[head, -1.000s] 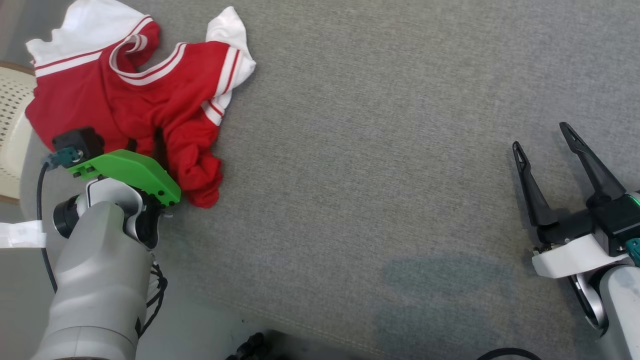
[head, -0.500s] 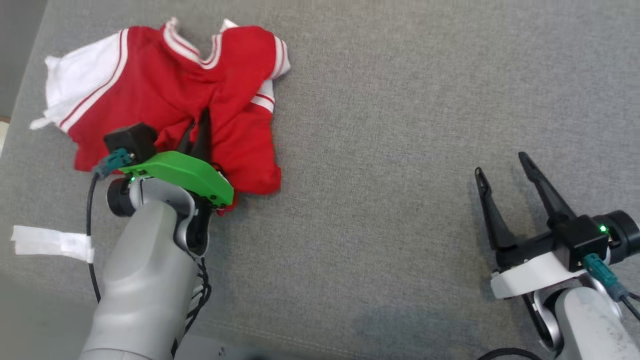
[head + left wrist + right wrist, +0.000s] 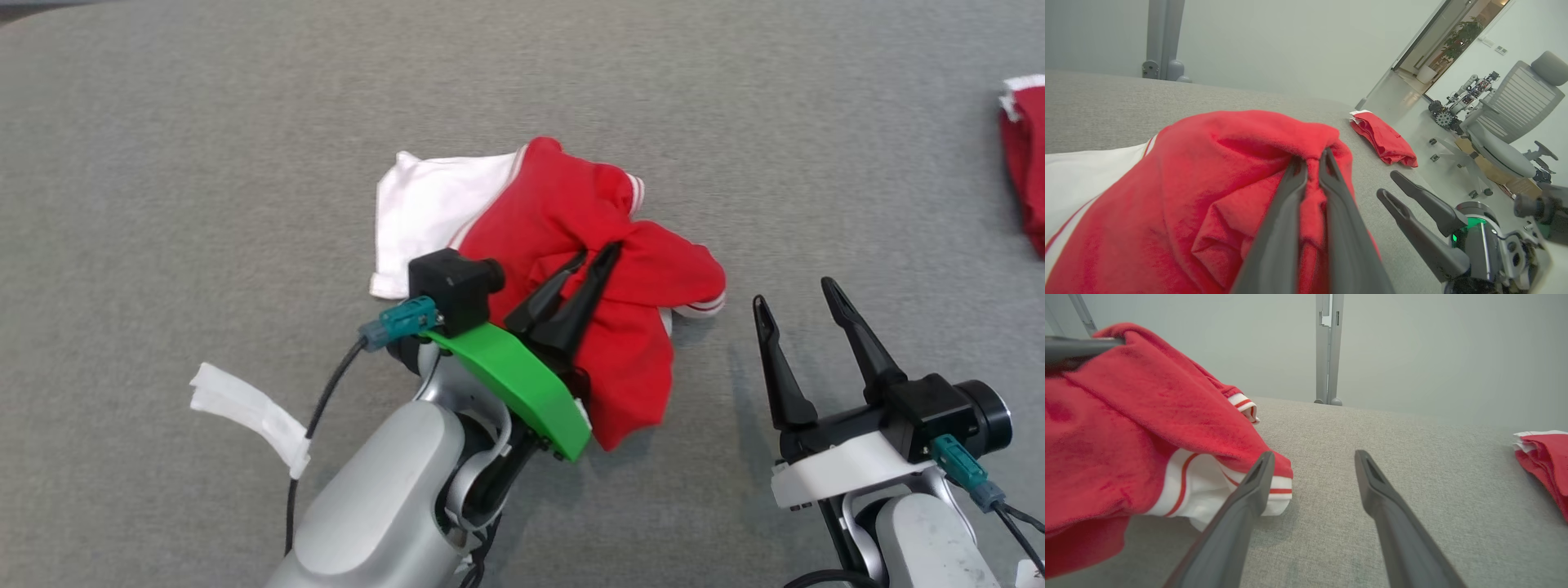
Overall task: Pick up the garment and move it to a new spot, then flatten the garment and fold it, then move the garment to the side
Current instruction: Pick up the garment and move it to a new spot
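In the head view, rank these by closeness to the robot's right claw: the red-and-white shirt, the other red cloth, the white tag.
1. red-and-white shirt, just left of the right gripper.
2. red cloth, at the far right edge.
3. white tag, far over on the left side.

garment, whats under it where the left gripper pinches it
Under the garment, where its edge hangs raised, grey surface shows. Beneath the bunch that the left gripper pinches, whatever lies there is covered.
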`<state>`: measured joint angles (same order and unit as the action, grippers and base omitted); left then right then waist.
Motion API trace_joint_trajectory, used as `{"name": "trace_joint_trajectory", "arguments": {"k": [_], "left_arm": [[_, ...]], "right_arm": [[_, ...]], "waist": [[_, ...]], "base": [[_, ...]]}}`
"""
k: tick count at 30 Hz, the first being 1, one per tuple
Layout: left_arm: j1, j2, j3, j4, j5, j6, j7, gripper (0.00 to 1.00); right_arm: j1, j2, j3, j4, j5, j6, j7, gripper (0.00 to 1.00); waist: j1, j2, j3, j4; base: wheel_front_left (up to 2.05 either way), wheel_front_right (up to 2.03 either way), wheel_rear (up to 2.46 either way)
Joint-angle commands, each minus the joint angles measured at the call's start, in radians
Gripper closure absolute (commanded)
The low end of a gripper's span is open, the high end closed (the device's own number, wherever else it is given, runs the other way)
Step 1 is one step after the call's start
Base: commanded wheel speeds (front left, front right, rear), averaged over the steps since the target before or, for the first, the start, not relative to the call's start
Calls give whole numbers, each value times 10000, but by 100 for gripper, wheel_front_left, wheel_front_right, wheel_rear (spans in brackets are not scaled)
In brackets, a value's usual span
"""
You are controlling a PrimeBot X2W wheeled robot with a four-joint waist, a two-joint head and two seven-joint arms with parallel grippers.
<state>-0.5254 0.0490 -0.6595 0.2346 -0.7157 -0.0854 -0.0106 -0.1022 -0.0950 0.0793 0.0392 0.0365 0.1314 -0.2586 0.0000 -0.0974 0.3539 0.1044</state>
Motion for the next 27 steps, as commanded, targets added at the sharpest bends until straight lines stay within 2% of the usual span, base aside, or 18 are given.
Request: {"name": "trace_joint_trajectory", "arguments": {"k": [1,5,8,10,12,17,18,19,20,23,27], "left_arm": [[154,42,-197,-397,-196,200,113,100],[-69,45,-865,-1200,-292,658,420,100],[-356,45,-1261,-1151,-275,879,292,100],[-481,57,-1442,-192,-116,1107,5,100],[-564,52,-1468,724,-50,1141,-239,100],[-627,34,-1686,2767,-346,815,-930,100],[-667,42,-1739,3063,-383,778,-1123,71],[-736,46,-1843,3336,-346,765,-1319,50],[-751,46,-1888,3491,-485,759,-1537,0],[-893,17,-2039,3615,-547,831,-2113,0],[-551,177,-1655,2801,-33,1251,-2513,0]], "right_arm": [[214,88,-79,11,53,-15,-64,0],[291,242,-207,-15,81,-15,-63,0],[392,337,-386,-3,81,-15,-63,0],[349,394,-428,16,112,-15,-63,0],[276,406,-402,43,131,-15,-64,0],[180,443,-354,108,141,-15,-63,0],[167,446,-345,130,136,-15,-63,0],[163,454,-339,149,118,-15,-63,0],[167,456,-321,165,100,-15,-63,0],[299,442,-357,195,65,-15,-65,0],[640,431,-535,65,-79,-15,-65,0]], "waist": [[0,0,-439,-1866],[0,0,-288,-2683],[0,0,-140,-3013],[0,0,-20,-3222],[0,0,40,-3312],[0,0,89,-3332],[0,0,77,-3285],[0,0,51,-3231],[0,0,13,-3175],[0,0,-238,-2960],[0,0,-840,-2616]], "base": [[0,0,0],[0,0,0],[0,0,0],[0,0,0],[0,0,0],[0,0,0],[0,0,0],[0,0,0],[0,0,0],[0,0,0],[0,0,0]]}}
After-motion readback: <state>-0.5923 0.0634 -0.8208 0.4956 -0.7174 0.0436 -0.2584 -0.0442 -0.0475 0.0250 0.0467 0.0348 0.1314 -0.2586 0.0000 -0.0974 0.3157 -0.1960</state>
